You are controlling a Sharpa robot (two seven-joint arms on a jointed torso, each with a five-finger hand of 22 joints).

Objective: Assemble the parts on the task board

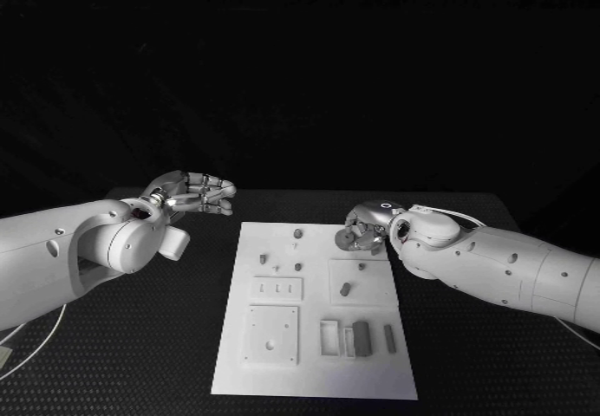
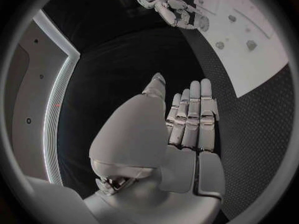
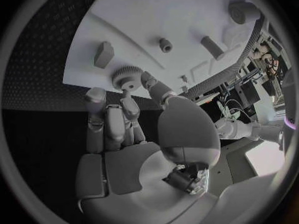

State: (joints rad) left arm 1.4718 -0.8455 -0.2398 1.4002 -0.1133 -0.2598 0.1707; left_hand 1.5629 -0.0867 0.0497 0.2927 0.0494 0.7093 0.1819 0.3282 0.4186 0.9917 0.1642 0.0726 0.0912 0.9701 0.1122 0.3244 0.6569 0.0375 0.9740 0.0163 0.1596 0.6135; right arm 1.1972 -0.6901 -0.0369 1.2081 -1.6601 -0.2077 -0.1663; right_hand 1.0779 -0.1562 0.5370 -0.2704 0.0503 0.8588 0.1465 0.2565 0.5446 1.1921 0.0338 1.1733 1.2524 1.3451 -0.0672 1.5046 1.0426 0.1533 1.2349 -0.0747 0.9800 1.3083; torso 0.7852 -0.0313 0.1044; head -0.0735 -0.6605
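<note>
We pinch a small gear [image 3: 126,76] in the right hand's [image 1: 364,232] fingers [image 3: 131,107] over the board's [image 1: 313,381] far corner; a loose pinch could drop it; our left hand [image 1: 190,192], fingers straight and together, holds nothing.

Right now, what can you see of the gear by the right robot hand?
The gear is a small grey toothed wheel with a short stem below it, matte like plastic. It sits at the far right corner of the white task board. The right robot hand has its fingertips against it, the thumb on one side and a finger under the stem; whether it is lifted off the board cannot be told. In the head view the hand hides only part of it.
</note>
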